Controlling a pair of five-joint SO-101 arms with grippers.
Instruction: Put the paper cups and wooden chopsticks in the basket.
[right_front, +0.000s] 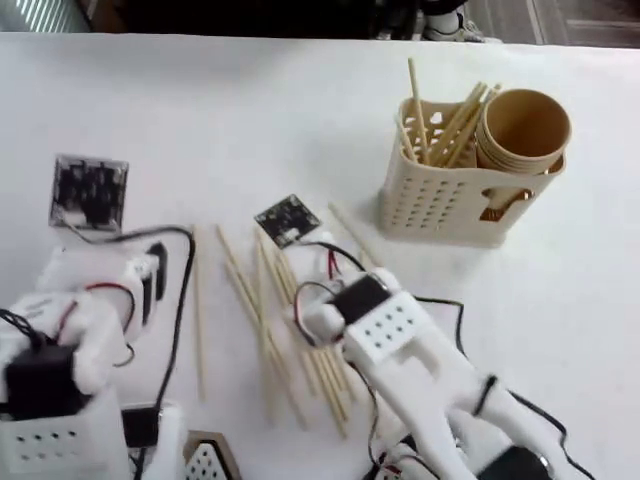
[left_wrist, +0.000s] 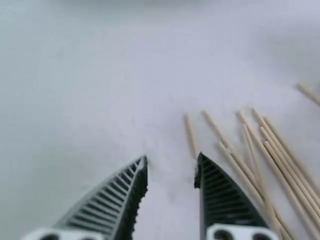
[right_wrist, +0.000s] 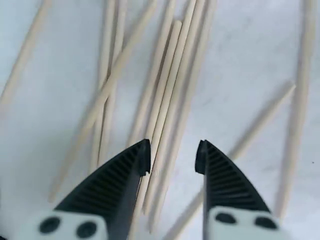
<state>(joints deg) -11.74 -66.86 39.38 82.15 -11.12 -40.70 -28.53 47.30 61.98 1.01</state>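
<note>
A cream perforated basket (right_front: 440, 212) stands at the back right of the table. It holds stacked paper cups (right_front: 522, 130) and several wooden chopsticks (right_front: 440, 115) standing upright. Many loose chopsticks (right_front: 268, 320) lie scattered mid-table. My right arm (right_front: 385, 330) hangs over this pile. My right gripper (right_wrist: 173, 150) is open just above a bundle of chopsticks (right_wrist: 167, 100), and a few sticks run between its fingers. My left arm (right_front: 80, 320) is at the front left. My left gripper (left_wrist: 171, 162) is open over bare table, with chopstick ends (left_wrist: 250, 155) just beside it.
One chopstick (right_front: 197, 310) lies apart from the pile, near the left arm. Another chopstick (right_front: 350, 235) lies close to the basket's front. Black cables (right_front: 180, 300) trail beside both arms. The white table (right_front: 250, 110) stretches away behind the pile.
</note>
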